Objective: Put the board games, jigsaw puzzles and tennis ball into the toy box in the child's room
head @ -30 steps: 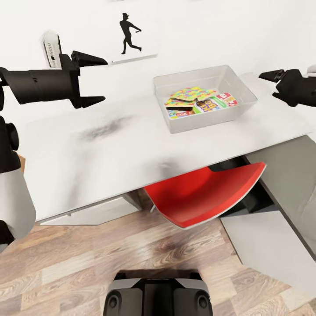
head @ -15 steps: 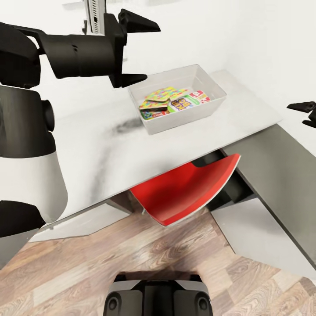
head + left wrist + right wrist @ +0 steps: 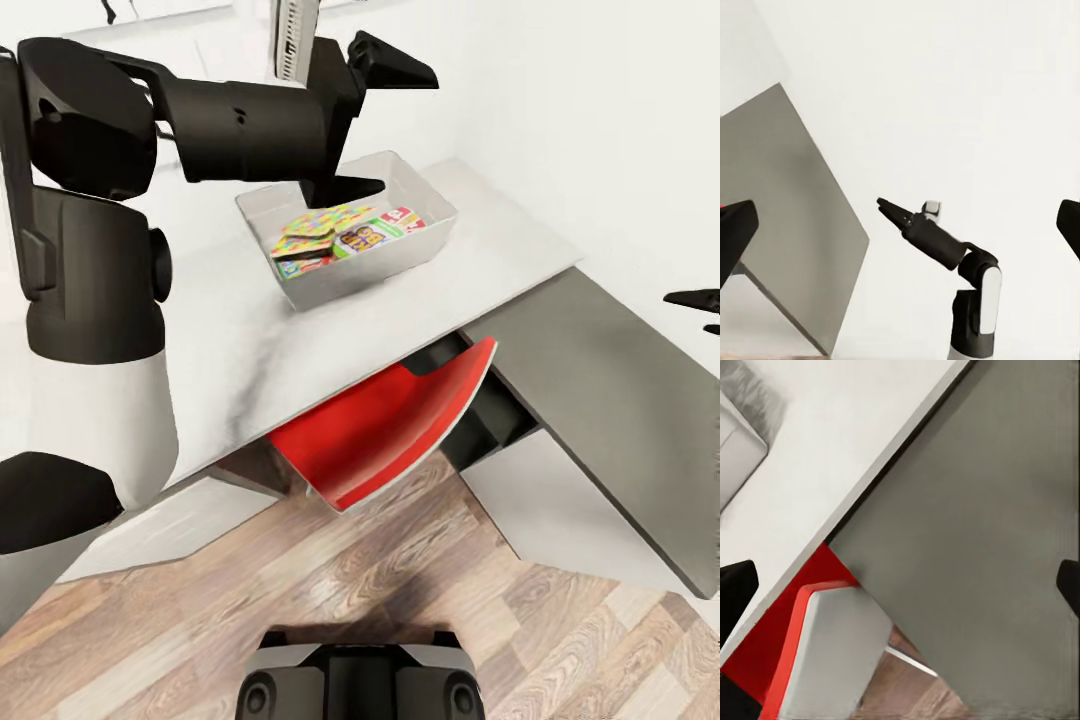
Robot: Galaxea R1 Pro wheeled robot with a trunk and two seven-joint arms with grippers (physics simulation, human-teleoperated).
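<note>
Head view: the toy box (image 3: 345, 245), a clear tub, sits on the white table (image 3: 250, 340) toward its far side. Inside it lie flat colourful boxes (image 3: 335, 235), overlapping one another; which are board games and which are puzzles cannot be told. The left arm (image 3: 230, 120) reaches across above the table. Its gripper (image 3: 375, 125) hangs over the far rim of the toy box, its fingers spread wide apart with nothing between them; one fingertip (image 3: 400, 70) points up and away and the other is low near the box's far wall. A red chair (image 3: 390, 430) is tucked under the table's near edge, above the wood floor (image 3: 350, 580). A grey panel (image 3: 610, 400) runs off from the table's right end. At the right border, the tips of the right gripper (image 3: 700, 312) show, slightly parted; nothing is held there.

In the left wrist view, both dark fingertips sit at opposite borders, far apart, and the right arm (image 3: 945, 247) shows against a white wall with its fingers close together at the tip.

In the right wrist view, the fingertips again stand at opposite borders, empty, over the grey panel (image 3: 982, 547), the table edge (image 3: 832, 487) and the red chair (image 3: 787, 622).
</note>
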